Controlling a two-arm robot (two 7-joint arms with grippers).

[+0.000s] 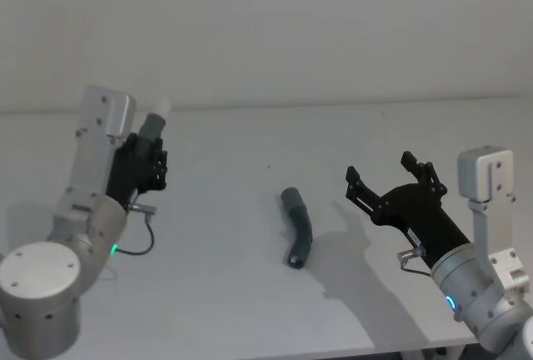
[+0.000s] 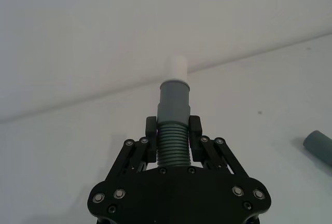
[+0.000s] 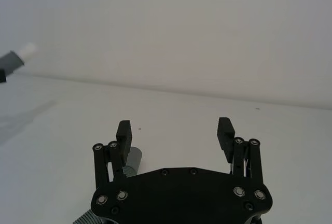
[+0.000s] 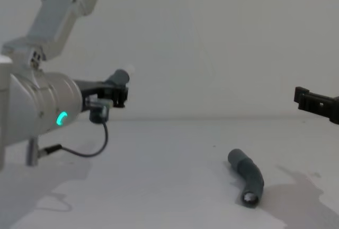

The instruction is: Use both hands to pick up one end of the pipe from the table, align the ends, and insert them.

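Jaws, left: the left gripper (image 2: 173, 130) is clamped on the ribbed middle of one pipe piece (image 2: 174, 99) and is raised off the table (image 1: 225, 285) on the robot's left.
Jaws, right: the right gripper (image 1: 380, 170) is spread wide with nothing between its fingers. It hovers above the table on the robot's right.
Hidden, left wrist view: the held piece's lower part is lost behind the gripper body.
Hidden, right wrist view: the gripper body covers most of the second pipe piece (image 1: 297, 222). One cuff and a scrap of ribbing show beside one finger.
Cut off, chest view: the frame edge crops the right gripper, so one finger end is seen.
Hard to make out: in the chest view the white tip (image 2: 176, 67) nearly merges with the pale wall (image 1: 266, 27).
Held piece: its cuff and white tip project beyond the fingertips, pointing up and away.
Second piece: it lies flat on the table between the arms, nearer the right gripper, left of the open jaws and untouched.
Materials: dark grey bent hose, ribbed middle, smooth cuffs. Black linked plastic fingers. Matte white table.
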